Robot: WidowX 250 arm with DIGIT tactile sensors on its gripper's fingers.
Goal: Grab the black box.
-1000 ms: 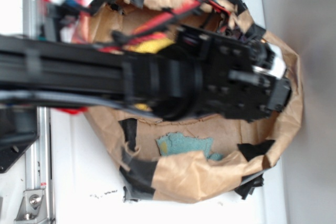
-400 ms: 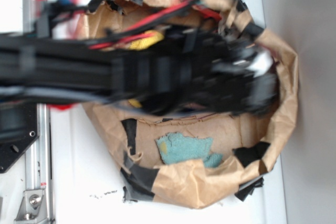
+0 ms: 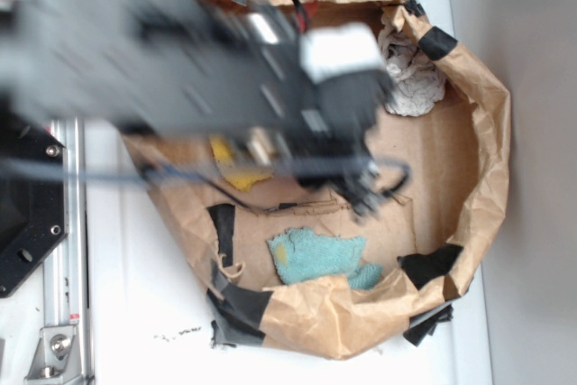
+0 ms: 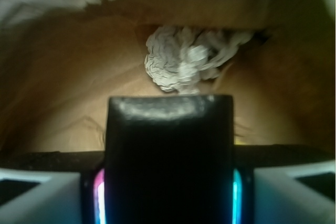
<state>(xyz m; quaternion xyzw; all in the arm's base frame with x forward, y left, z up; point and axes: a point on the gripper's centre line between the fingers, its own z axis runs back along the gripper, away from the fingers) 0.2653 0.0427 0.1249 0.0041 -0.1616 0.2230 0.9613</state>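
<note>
Blurred arm (image 3: 180,51) over paper bag (image 3: 469,214)

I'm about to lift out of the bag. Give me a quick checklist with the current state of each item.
1. Small glossy black square box sits between the jaws of the gripper: ok, it fills the gap in the wrist view.
2. Grip centred on the box: cannot tell, its near part is out of frame.
3. Box off the floor of the brown paper bag: cannot tell, the exterior view is blurred there.
4. Crumpled white cloth apart from the box: ok, it lies ahead by the bag wall.
5. Teal fuzzy cloth clear of the arm: ok, it lies uncovered to one side.
</note>
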